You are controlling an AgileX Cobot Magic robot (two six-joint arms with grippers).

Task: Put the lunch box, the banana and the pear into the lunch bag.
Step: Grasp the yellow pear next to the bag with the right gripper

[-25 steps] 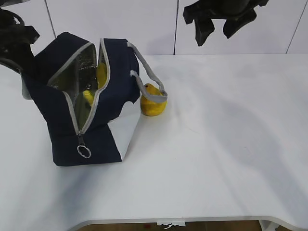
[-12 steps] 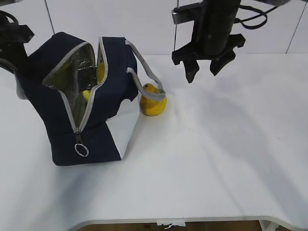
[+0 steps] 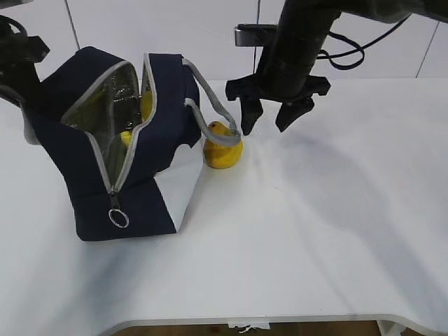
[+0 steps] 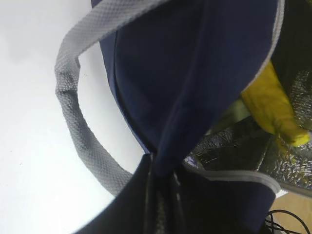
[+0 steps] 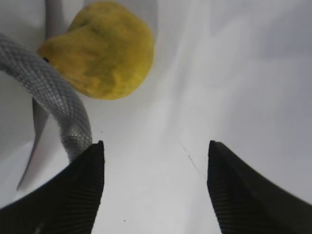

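The navy lunch bag (image 3: 168,133) stands open at the left, its foil lining showing. The banana (image 3: 147,105) lies inside it and also shows in the left wrist view (image 4: 270,105). The pear (image 3: 222,147) sits on the table against the bag's right side, under a grey handle (image 3: 213,112). My right gripper (image 3: 268,120) is open and empty, above the table just right of the pear; in its wrist view (image 5: 156,144) the pear (image 5: 100,51) lies ahead and left. My left gripper (image 4: 163,180) is shut on the bag's navy flap. The lunch box is hidden.
The white table (image 3: 329,210) stretches to the right and front of the bag. The bag's other grey handle (image 4: 78,131) loops beside my left gripper. A grey handle strap (image 5: 53,97) lies just ahead of my right gripper's left fingertip. The zipper pull ring (image 3: 117,219) hangs at the bag's front.
My right gripper has come down from the top of the view and moved left, close to the pear. The bag shifted slightly a second ago and has stayed still since.
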